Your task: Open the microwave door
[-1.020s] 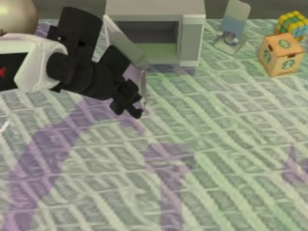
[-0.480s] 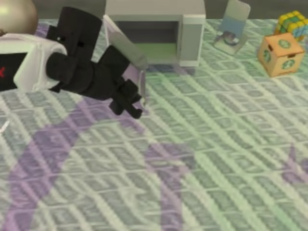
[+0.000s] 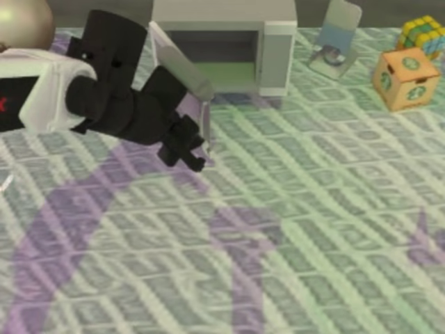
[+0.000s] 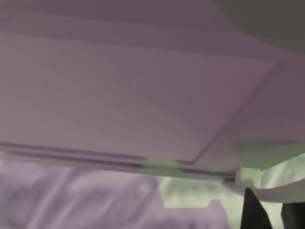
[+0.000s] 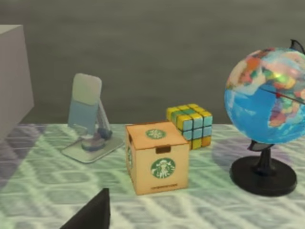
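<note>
The light grey microwave [image 3: 277,59] stands at the table's back middle, its cavity showing. The microwave door [image 3: 182,73] is swung out on its left hinge, slanting toward the front. My left gripper [image 3: 198,153] is at the door's free front edge, shut on the pale handle [image 4: 269,193]. In the left wrist view the door panel [image 4: 119,95] fills most of the picture and two dark fingertips [image 4: 252,214] sit just under the handle. My right gripper [image 5: 93,214] shows only as a dark wedge and is out of the top view, parked to the right.
A phone stand [image 3: 337,38], an orange-brown box [image 3: 403,78] and a colour cube [image 3: 424,35] sit at the back right. A globe [image 5: 267,95] stands to the right of them in the right wrist view. A pale ball [image 3: 24,21] is at the back left.
</note>
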Robot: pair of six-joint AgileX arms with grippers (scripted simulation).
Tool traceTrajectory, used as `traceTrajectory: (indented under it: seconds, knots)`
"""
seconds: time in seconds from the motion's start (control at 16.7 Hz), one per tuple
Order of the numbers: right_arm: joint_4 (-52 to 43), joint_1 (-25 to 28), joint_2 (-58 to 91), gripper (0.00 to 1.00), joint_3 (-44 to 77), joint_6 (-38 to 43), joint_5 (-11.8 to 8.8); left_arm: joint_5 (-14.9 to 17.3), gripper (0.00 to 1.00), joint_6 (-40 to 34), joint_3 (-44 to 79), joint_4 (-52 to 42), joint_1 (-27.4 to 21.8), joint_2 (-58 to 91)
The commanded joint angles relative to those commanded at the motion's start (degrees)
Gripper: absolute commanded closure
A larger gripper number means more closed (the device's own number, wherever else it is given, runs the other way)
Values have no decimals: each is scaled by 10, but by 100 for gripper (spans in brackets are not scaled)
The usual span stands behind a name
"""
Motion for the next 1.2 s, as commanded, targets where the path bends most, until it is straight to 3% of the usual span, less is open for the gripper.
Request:
traceTrajectory:
  seconds: [0.72, 1.2]
  knots:
    - [0, 0, 0, 0, 0, 0, 0, 28, 100, 42, 0, -18, 17, -2]
    - [0, 0, 0, 0, 0, 0, 0, 28, 100, 43, 0, -18, 18, -2]
